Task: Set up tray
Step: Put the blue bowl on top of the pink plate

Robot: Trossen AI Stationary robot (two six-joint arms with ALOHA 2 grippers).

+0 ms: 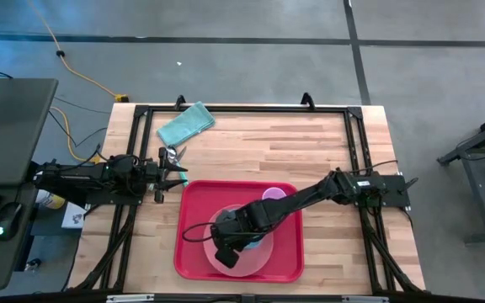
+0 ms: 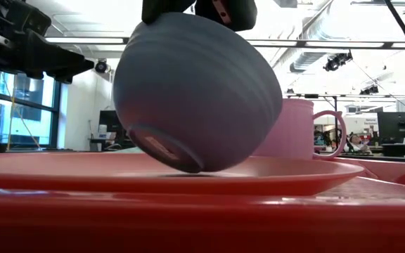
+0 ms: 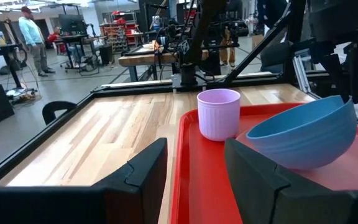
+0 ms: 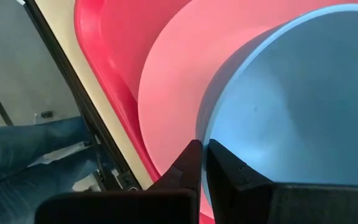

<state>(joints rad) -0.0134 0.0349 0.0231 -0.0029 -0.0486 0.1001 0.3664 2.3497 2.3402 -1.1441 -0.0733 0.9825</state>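
Observation:
The red tray (image 1: 194, 210) lies on the table's near middle. A round pink plate (image 1: 226, 266) rests flat on it, and a pink cup (image 1: 274, 194) stands upright on its far part. My right gripper (image 1: 228, 244) is shut on a blue bowl (image 2: 195, 91), which is tilted over the plate (image 2: 294, 176). My left gripper (image 1: 175, 168) waits open just off the tray's left far corner. In its wrist view the left gripper (image 3: 194, 168) points level across the tray (image 3: 194, 186) at the cup (image 3: 218, 114) and bowl (image 3: 303, 134). My right gripper (image 4: 202, 149) pinches the bowl's rim (image 4: 211, 134), one finger inside the bowl and one outside. It comes from above, pointing down. The bowl hangs tilted below it. The low edge of its foot (image 2: 185, 167) is at the plate; whether it touches, I cannot tell.
A teal cloth (image 1: 185, 124) lies on the table's far left part. Bare wood runs along the far side and to the tray's right. A black frame edges the table (image 1: 242, 108). A person's leg in jeans (image 4: 30, 149) shows beyond the table edge.

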